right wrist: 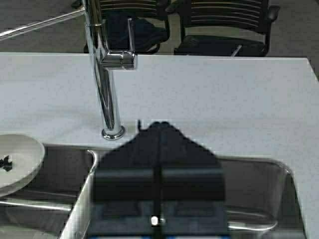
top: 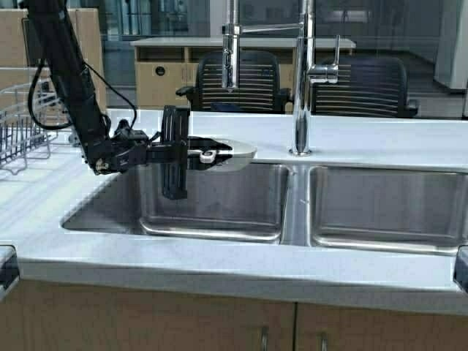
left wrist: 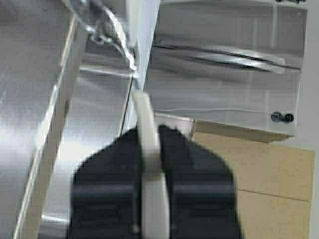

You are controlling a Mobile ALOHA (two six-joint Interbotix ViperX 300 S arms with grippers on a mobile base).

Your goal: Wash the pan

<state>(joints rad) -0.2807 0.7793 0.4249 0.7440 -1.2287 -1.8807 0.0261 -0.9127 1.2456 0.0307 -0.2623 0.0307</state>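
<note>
The cream-white pan (top: 232,153) hangs level over the back edge of the left sink basin (top: 219,212). Its left rim is in my left gripper (top: 191,155), which is shut on it. In the left wrist view the pan's edge runs straight between the two black fingers (left wrist: 112,174), with steel sink walls beyond. The right wrist view shows part of the pan (right wrist: 20,157), with my left gripper's dark fingertip over it. My right gripper (right wrist: 159,127) is shut and holds nothing. It hovers over the right basin (right wrist: 249,189), facing the faucet, and is outside the high view.
A tall chrome faucet (top: 301,80) stands on the counter between the basins, and a pull-down sprayer (top: 231,44) hangs above the pan. A wire dish rack (top: 22,124) sits at the far left. Black chairs (top: 241,80) stand behind the counter (top: 219,263).
</note>
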